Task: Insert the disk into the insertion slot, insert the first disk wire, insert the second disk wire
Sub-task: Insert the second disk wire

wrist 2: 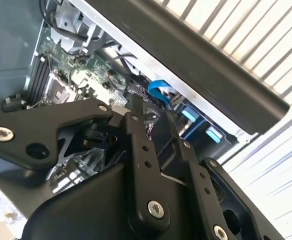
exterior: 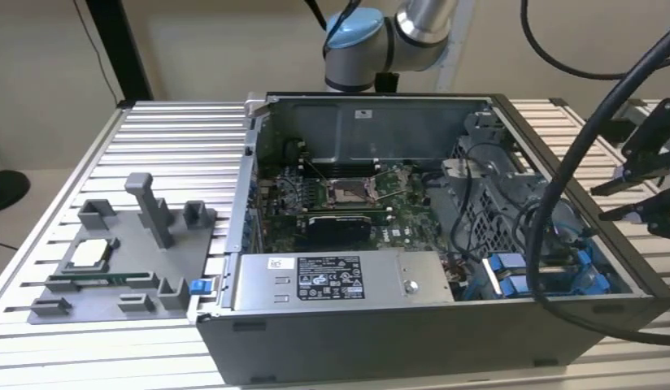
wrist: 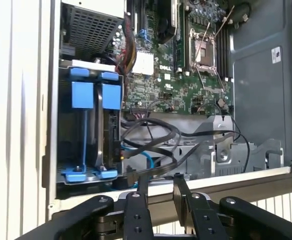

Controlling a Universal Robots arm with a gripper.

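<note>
At the exterior view's left, the grey fixture tray [exterior: 118,260] lies on the slatted table [exterior: 172,138], well apart from the work. In the middle stands the open computer case [exterior: 422,349], with the power supply box [exterior: 335,280] along its near wall. Toward that frame's lower right is the insertion slot [exterior: 552,280]. The disk [wrist: 110,97] looks already seated there, edge-on in its blue carrier (two blue carriers sit side by side, so this is a judgement). At the far right edge the gripper [exterior: 606,203] hovers just outside the case wall, its fingers parted by a narrow gap with nothing between them. In the first wrist view, loose black wires [wrist: 156,145] loop just beside the slot. I judge a finger could snag one or clip the case rim. Open room lies above the case and over the table at the right
</note>
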